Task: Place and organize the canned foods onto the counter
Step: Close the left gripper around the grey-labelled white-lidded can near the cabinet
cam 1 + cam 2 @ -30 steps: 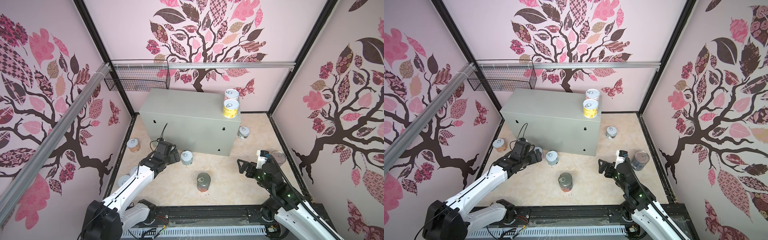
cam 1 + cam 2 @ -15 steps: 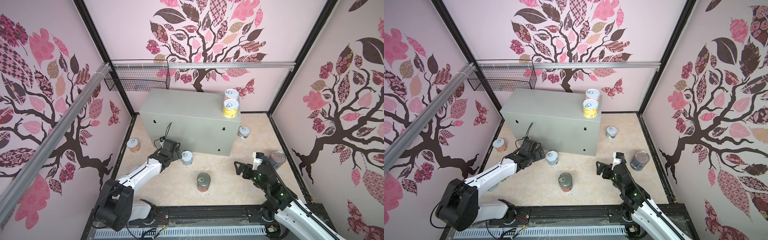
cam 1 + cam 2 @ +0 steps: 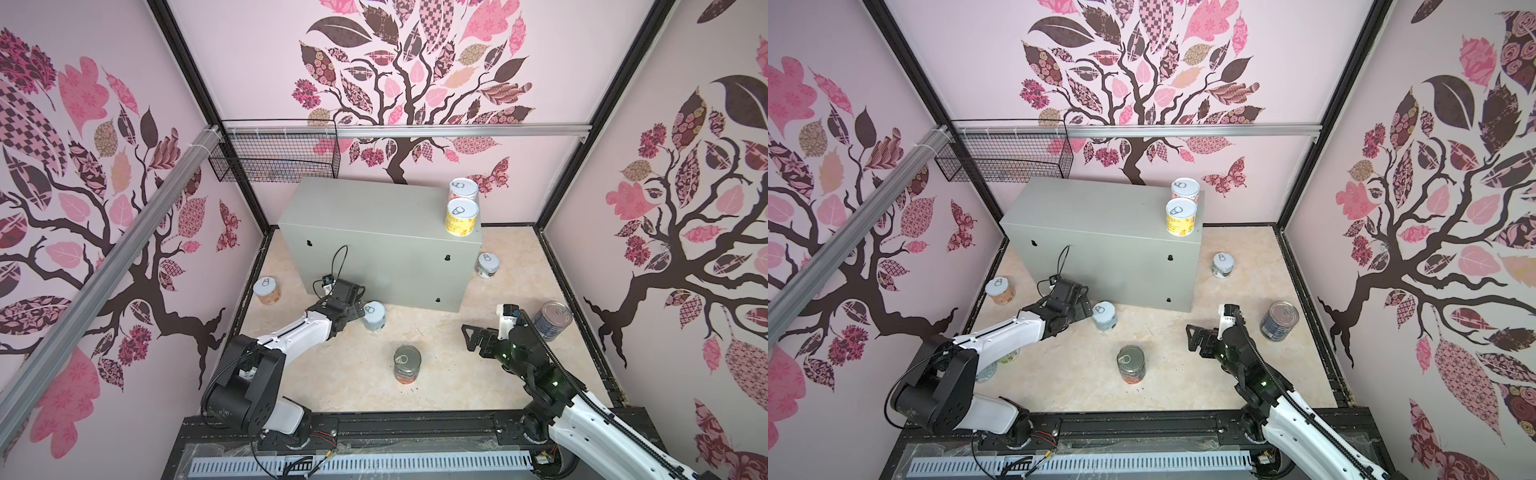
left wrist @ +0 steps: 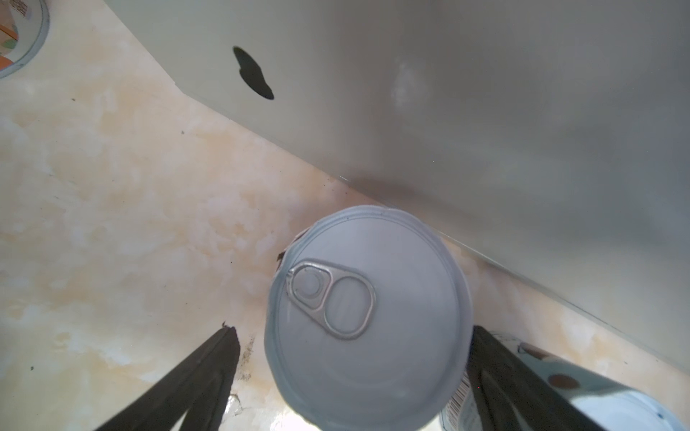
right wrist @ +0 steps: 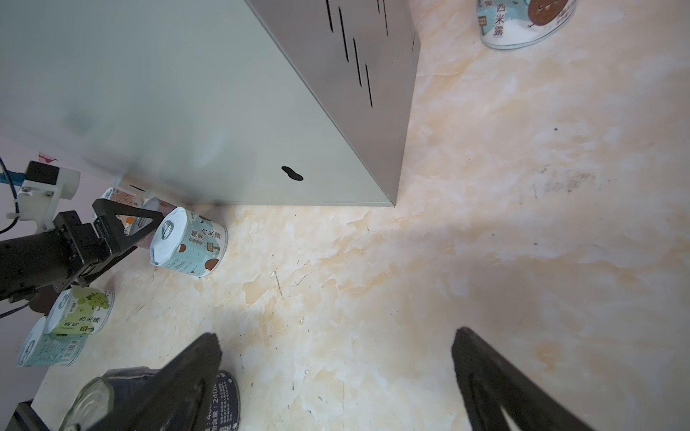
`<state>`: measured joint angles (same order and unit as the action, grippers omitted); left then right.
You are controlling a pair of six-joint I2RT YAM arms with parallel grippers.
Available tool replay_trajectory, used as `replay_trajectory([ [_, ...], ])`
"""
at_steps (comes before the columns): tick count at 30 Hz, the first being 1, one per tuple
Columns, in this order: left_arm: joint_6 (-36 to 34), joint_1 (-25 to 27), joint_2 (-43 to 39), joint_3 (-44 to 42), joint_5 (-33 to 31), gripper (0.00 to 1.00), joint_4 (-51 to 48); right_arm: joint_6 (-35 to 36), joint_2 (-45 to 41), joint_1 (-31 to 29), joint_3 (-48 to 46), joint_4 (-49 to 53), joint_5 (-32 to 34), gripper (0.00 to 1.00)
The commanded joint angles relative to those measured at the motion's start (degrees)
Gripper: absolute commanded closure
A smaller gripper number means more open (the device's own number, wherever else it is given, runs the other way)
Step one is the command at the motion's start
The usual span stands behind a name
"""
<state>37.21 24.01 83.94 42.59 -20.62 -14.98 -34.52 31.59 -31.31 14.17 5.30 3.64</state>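
Left gripper point(image 3: 360, 308) advanced, straddling blue can point(image 3: 374, 316)

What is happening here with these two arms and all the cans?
Two robot arms are moving cans up onto the grey counter. Two cans, a pink can and a yellow can, already stand on its top at one end. The left gripper is open with its jaws on either side of a light blue can on the floor, not yet closed. The right gripper is open and empty. Other cans wait on the floor.
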Motion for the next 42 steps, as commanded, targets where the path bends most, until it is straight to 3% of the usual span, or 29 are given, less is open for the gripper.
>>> replay_trajectory([
  [1, -0.02, -0.28, 1.48, 1.39, -2.27, 0.02, 2.57, 0.38, 1.12, 0.04, -0.31, -2.19, -1.42, 0.0],
  [9, -0.07, -0.36, 4.97, 1.98, -3.65, 0.03, 6.42, 0.35, 3.29, 0.08, -0.68, -3.69, -3.87, 0.0],
  [24, -0.6, -0.3, 6.76, 1.31, -5.2, 0.16, 10.64, 0.14, 6.72, 0.11, -1.51, -6.52, -6.69, 0.0],
  [35, -0.56, 0.32, 2.61, -1.16, -5.17, 0.37, 11.24, 0.1, 5.55, 0.1, -1.54, -5.71, -6.8, 0.0],
  [42, -0.3, 1.6, -1.95, -1.72, -5.4, 0.4, 9.24, 0.42, 3.93, 0.1, -0.23, -3.29, -6.94, 0.0],
])
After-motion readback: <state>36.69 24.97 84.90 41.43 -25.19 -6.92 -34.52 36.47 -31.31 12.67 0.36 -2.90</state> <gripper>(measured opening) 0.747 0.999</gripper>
